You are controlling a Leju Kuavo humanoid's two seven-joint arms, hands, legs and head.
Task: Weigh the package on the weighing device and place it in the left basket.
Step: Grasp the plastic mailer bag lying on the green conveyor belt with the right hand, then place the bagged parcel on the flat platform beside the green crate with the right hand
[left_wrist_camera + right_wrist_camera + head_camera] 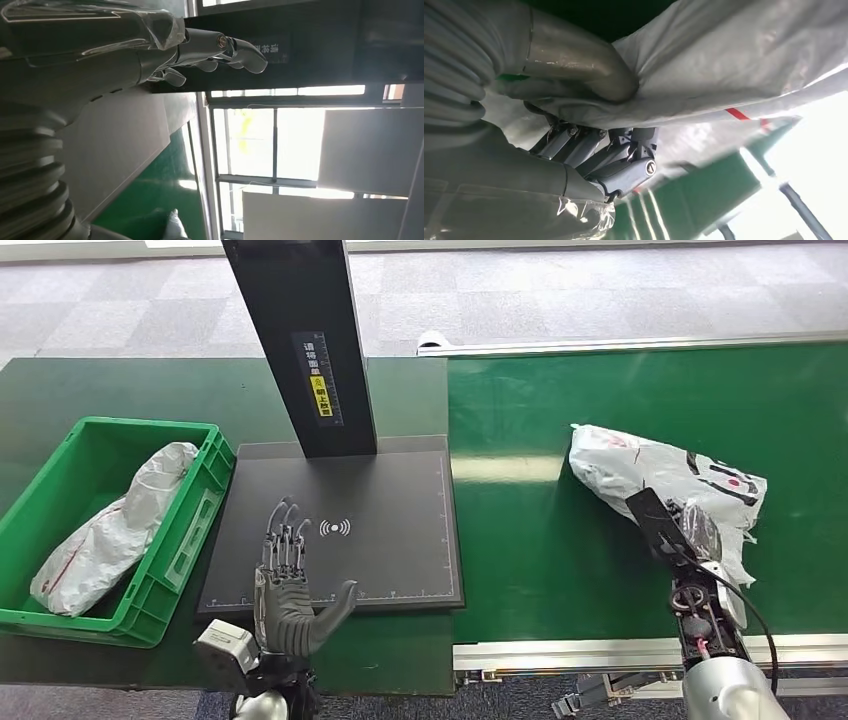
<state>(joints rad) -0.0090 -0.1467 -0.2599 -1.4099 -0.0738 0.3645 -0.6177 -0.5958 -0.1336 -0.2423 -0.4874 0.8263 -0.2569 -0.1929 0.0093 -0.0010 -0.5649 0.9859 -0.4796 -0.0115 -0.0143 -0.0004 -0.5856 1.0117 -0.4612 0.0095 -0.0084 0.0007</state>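
Package (660, 475) above green belt, gripped by right hand (692, 530)

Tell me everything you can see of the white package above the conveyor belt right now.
The crumpled white plastic mailer bag with black and red markings is held above the green conveyor belt, to the right of the black weighing plate. It looks soft and wrinkled, lumpy with contents. The right hand grips its near edge: in the right wrist view the thumb presses on one side of a fold of plastic and the dark fingers curl against the other.
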